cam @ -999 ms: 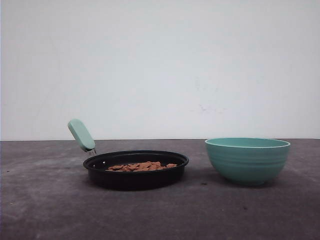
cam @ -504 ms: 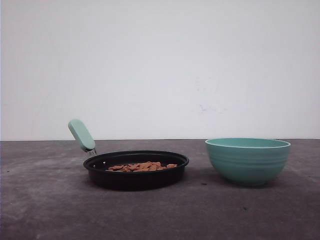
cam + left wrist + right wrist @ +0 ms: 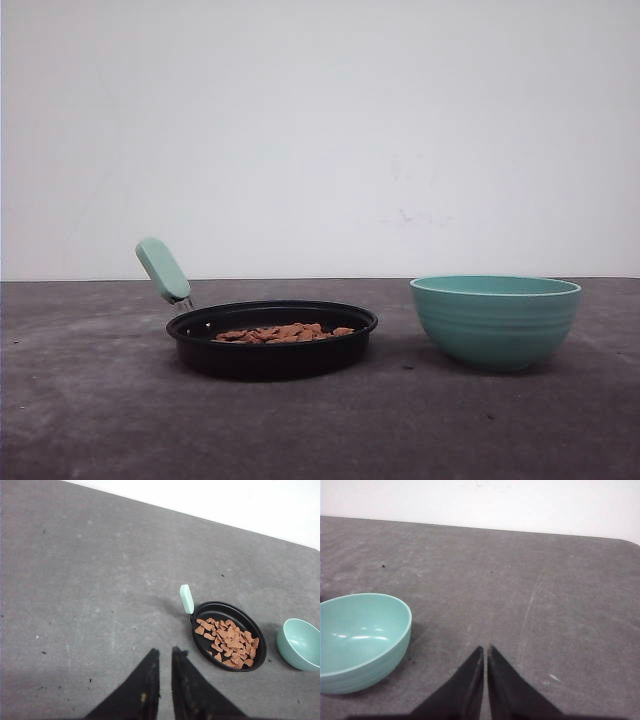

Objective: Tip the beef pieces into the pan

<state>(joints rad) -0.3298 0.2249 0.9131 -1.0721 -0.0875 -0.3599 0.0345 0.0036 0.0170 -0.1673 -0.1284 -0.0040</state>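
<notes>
The black pan (image 3: 270, 358) rests on the grey table left of centre, its mint-green handle (image 3: 163, 270) rising to the back left. A thin loose layer of reddish-brown beef pieces (image 3: 285, 333) lies inside it. In the left wrist view the pan (image 3: 220, 611) and the beef pieces (image 3: 229, 641) are ahead and to one side of my left gripper (image 3: 165, 651), well apart from it. Only a narrow slit shows between its fingers and they hold nothing. My right gripper (image 3: 485, 647) is shut and empty above bare table beside the bowl.
A teal ribbed bowl (image 3: 495, 325) stands upright right of the pan, and its inside looks empty in the right wrist view (image 3: 355, 640). A white wall runs behind the table's back edge. Small dark crumbs dot the grey tabletop (image 3: 100, 420).
</notes>
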